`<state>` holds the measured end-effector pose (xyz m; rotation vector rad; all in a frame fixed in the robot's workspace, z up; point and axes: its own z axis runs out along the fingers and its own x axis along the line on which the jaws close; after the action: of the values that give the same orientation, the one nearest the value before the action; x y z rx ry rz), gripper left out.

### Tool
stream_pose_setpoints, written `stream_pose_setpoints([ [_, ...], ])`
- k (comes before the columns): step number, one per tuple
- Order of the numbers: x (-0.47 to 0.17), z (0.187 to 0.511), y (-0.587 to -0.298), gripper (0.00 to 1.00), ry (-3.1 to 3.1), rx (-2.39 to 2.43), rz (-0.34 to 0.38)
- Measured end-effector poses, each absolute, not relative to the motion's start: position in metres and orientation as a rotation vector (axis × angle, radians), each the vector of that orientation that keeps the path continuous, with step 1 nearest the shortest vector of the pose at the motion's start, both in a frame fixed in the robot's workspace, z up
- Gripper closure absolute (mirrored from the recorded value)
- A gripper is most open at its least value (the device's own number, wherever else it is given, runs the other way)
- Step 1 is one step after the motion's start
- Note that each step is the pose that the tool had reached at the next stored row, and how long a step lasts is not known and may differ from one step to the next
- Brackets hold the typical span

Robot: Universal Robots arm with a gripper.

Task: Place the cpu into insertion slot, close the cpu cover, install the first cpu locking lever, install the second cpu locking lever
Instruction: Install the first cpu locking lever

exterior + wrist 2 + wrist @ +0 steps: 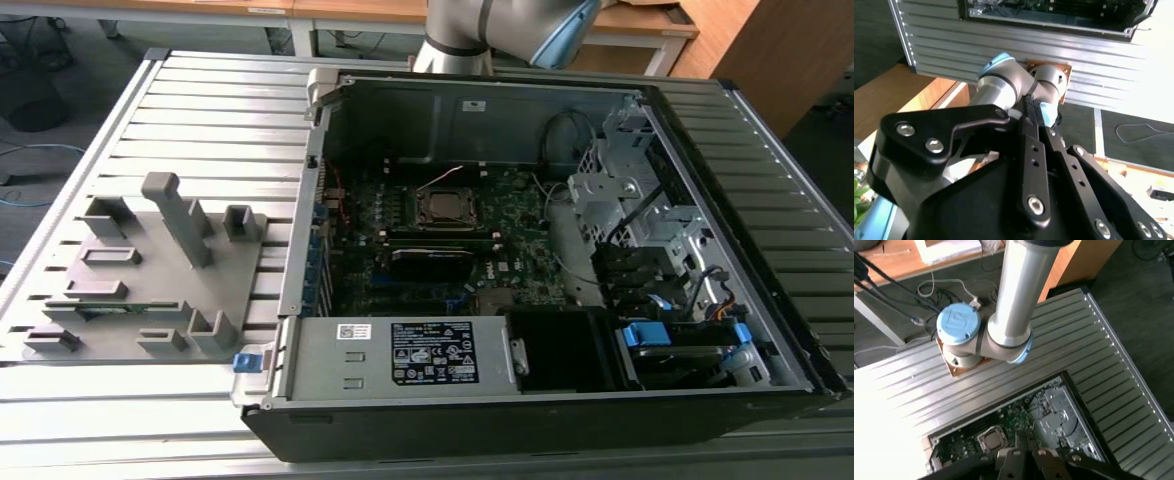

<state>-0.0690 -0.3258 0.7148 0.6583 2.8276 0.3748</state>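
Exterior view: the insertion slot (442,207) lies flat, edges parallel to the computer case (534,425); the gripper (1026,456) hangs overhead, its spread impossible to tell.

Open computer case (534,428) (grey holder (147,290) just beside)

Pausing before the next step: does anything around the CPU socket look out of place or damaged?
Nothing looks spilled or damaged. One oddity: in the exterior view a thin metal rod angles up from the edge of the insertion slot, apparently an unlatched locking lever.
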Motion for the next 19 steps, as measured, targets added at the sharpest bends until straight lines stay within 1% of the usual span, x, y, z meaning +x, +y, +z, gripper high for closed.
stream_pose_setpoints([
  [14, -0.0689, 0.7125, -0.3258, 0.89, 2.828, 0.658, 0.37],
  [19, -0.069, 0.7039, -0.3259, 0.89, 2.827, 0.657, 0.37],
])
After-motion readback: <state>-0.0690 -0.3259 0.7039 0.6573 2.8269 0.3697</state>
